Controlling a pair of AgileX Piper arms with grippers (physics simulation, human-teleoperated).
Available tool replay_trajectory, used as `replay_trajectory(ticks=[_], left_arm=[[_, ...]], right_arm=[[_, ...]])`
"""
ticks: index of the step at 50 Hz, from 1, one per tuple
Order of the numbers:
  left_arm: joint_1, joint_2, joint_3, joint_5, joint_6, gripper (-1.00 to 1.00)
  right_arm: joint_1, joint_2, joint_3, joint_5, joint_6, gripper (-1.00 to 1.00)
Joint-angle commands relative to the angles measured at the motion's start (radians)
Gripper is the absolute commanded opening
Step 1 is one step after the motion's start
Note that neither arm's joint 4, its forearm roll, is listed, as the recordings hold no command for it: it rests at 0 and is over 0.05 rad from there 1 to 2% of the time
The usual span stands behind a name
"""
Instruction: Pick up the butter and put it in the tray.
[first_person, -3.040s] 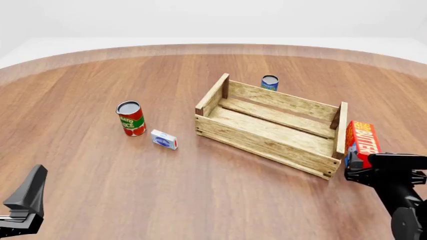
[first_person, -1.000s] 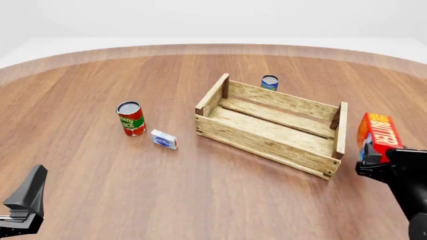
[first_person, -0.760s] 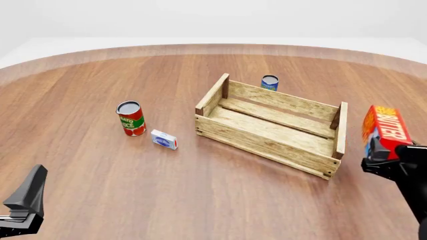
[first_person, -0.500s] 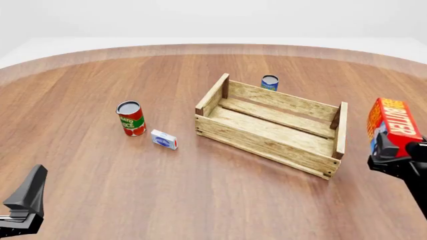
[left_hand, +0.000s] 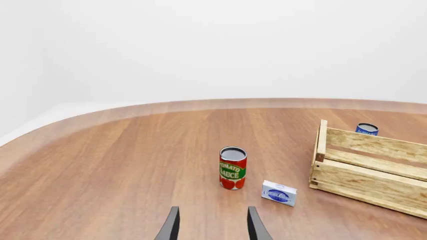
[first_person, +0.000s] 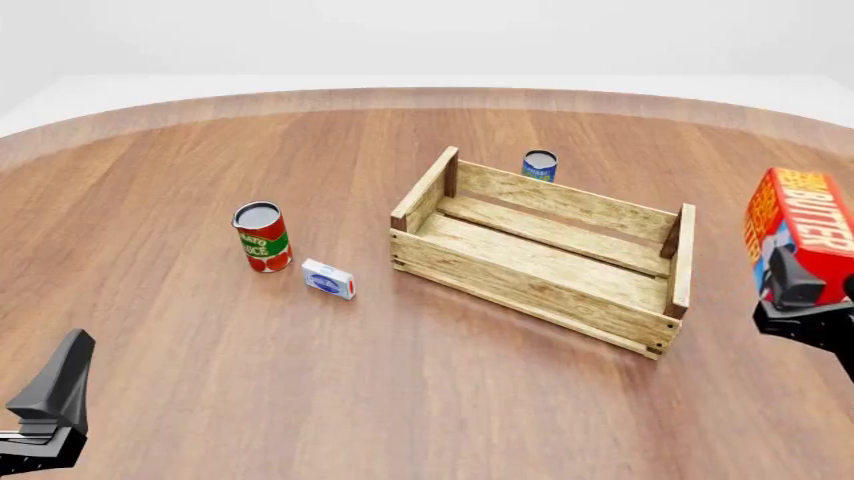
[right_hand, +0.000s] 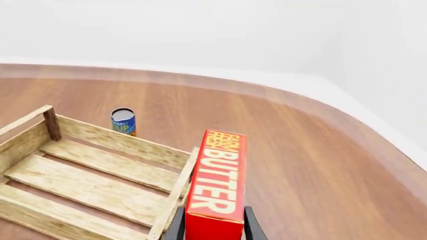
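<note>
The butter (first_person: 801, 228), a red carton with an orange "BUTTER" face, is held upright in the air at the far right of the front view, to the right of the tray and above its rim level. My right gripper (first_person: 798, 290) is shut on its lower end. In the right wrist view the butter (right_hand: 217, 181) stands between the fingers, by the tray's right end wall. The tray (first_person: 547, 252), a light wooden slat crate, sits at mid table with nothing in it (right_hand: 87, 177). My left gripper (left_hand: 211, 227) is open and holds nothing, low at the front left (first_person: 47, 405).
A red tomato sauce can (first_person: 262, 237) and a small white-and-blue box (first_person: 328, 279) stand left of the tray; both show in the left wrist view, can (left_hand: 232, 167) and box (left_hand: 279, 193). A blue can (first_person: 539, 165) stands behind the tray's far wall.
My right gripper has lifted the butter off the table and carried it up and to the right. The left arm and the other things have not moved.
</note>
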Motion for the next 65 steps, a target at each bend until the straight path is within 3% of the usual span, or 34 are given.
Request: replay_trajectory(ticks=[1,26,65], left_arm=[[0.0,0.0,0.0,0.0,0.0,1.0],[0.0,0.0,0.0,0.0,0.0,1.0],[0.0,0.0,0.0,0.0,0.0,1.0]], right_arm=[[0.038,-0.089,-0.063,0.104,0.007,-1.0],[0.156,-0.046,-0.168,0.165,-0.012,-1.0],[0.314,0.146,-0.222,0.06,-0.04,-1.0]])
